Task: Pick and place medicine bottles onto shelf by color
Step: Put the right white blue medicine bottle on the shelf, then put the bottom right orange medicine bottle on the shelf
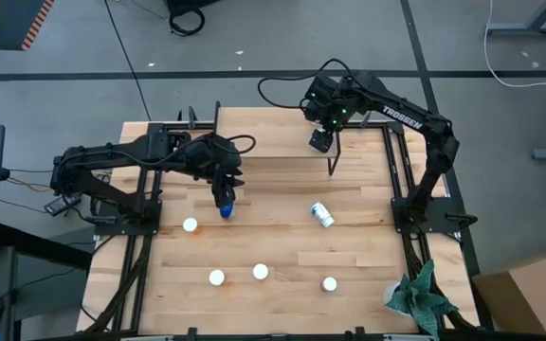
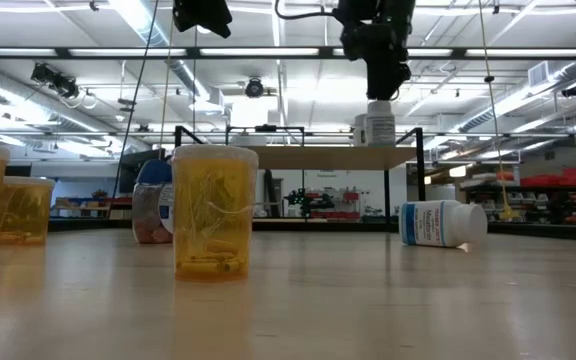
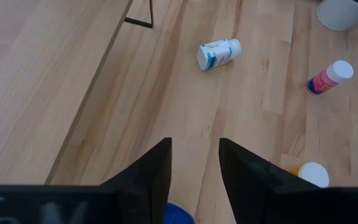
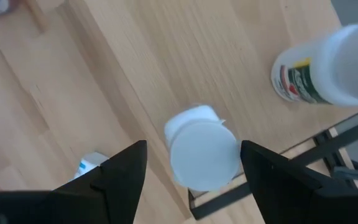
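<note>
The shelf [image 1: 273,133] stands at the table's far side. Two white medicine bottles stand on its top by their bases, one [image 4: 201,152] near the board's edge and one [image 4: 328,71] beside it. My right gripper [image 4: 193,144] hovers open above the first, a finger on either side of its cap, apart from it. My left gripper [image 1: 226,185] hangs open high over a blue-topped bottle [image 1: 226,206] that stands on the table. A white bottle [image 1: 322,214] lies on its side mid-table. Orange bottles [image 2: 213,210] stand nearer the front.
Several white-capped bottles [image 1: 261,272] stand spread over the table's near half, and a pink one [image 3: 328,78] shows in the left wrist view. A green plant-like thing [image 1: 423,294] sits at the near right corner. The shelf's thin black legs [image 1: 331,166] stand on the table.
</note>
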{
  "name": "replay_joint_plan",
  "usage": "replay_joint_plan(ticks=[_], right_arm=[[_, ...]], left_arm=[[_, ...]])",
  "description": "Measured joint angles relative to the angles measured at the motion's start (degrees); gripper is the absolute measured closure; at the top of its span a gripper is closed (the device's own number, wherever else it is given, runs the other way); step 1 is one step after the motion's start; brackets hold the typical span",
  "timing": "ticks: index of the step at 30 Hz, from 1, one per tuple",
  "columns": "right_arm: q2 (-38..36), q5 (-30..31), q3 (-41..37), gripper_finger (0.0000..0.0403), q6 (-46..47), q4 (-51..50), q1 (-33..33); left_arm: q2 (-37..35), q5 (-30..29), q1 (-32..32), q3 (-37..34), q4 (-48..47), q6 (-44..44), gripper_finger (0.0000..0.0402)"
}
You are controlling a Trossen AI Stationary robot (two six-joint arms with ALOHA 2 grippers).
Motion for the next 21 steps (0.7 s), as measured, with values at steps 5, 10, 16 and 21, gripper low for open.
replay_joint_plan(ticks=[5,10,16,21], right_arm=[[0.0,0.9,0.0,0.0137,0.4,0.4,0.1],[0.0,1.6,0.0,0.0137,0.4,0.4,-0.1],[-0.7,2.8,0.0,0.0137,3.2,0.4,-0.1],[-3.3,2.8,0.0,0.0137,7.8,0.2,-0.1]], left_arm=[[0.0,0.0,0.0,0.0,0.0,0.0,0.0268],[0.0,0.0,0.0,0.0,0.0,-0.3,0.0264],[0.0,0.0,0.0,0.0,0.0,-0.7,0.0266],[0.0,0.0,0.0,0.0,0.9,-0.7,0.027]])
